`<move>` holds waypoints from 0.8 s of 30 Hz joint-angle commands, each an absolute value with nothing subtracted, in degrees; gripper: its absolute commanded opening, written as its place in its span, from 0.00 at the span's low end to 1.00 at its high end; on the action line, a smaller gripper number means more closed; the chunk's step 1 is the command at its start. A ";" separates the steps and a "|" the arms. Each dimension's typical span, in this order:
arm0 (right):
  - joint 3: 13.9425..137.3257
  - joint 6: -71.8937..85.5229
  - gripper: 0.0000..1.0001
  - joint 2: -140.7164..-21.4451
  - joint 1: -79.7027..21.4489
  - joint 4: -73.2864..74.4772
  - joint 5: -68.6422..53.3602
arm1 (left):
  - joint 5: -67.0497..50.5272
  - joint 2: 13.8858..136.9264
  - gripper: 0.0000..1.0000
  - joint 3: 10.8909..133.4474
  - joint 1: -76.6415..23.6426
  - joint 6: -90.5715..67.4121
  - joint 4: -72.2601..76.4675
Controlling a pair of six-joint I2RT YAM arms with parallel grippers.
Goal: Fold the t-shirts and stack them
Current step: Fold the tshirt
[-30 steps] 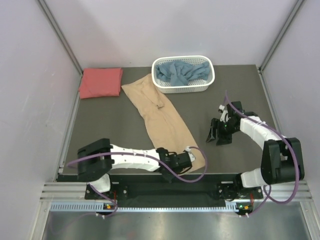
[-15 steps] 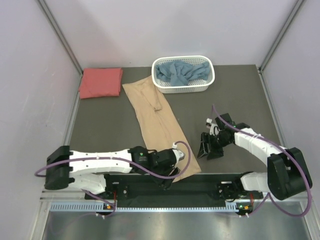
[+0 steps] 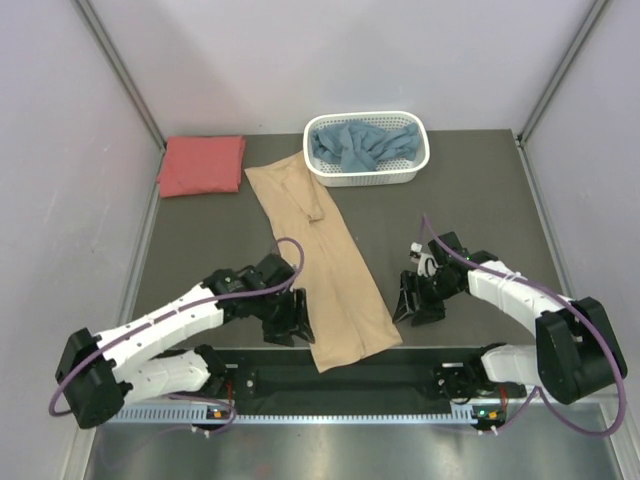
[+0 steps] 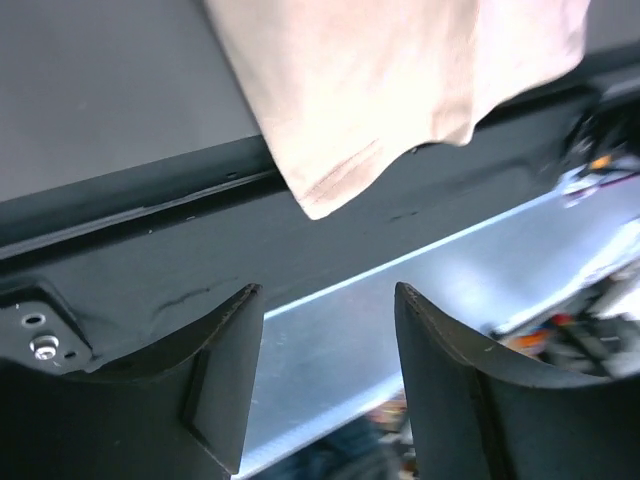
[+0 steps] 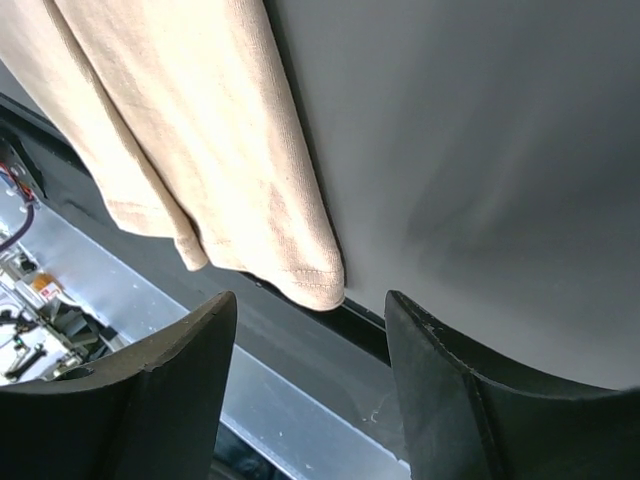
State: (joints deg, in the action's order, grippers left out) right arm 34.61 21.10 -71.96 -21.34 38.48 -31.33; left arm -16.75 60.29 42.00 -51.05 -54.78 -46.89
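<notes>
White lattice basket point(image 3: 365, 175) at 12 o'clock on my table point(image 3: 205, 240), close to the back edge. Table top dark grey. Black rail point(image 3: 330, 380) along the 6 o'clock edge. Pale walls point(image 3: 40, 180) on three sides.

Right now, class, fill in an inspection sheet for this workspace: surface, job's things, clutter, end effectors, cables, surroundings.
Surface: dark grey table.
Job's things: tan t-shirt a long strip overhanging the front edge; coral-red t-shirt folded, far left; blue t-shirt crumpled in white basket.
Clutter: nothing seen.
End effectors: left end effector and right end effector open, empty, flanking the tan strip.
Cables: purple cables, looping loose.
Surroundings: pale walls.
</notes>
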 commanded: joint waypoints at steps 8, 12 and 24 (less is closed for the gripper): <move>36.83 26.54 0.61 -72.07 -24.60 34.90 -26.11 | -33.94 64.95 0.54 44.29 -31.47 -54.49 -51.06; 37.26 27.60 0.61 -71.11 -26.10 35.33 -23.56 | -29.10 58.81 0.42 39.32 -31.81 -66.74 -46.41; 39.37 22.94 0.60 -71.02 -26.46 39.20 -24.61 | 1.39 53.68 0.46 31.10 -65.45 -96.24 -37.18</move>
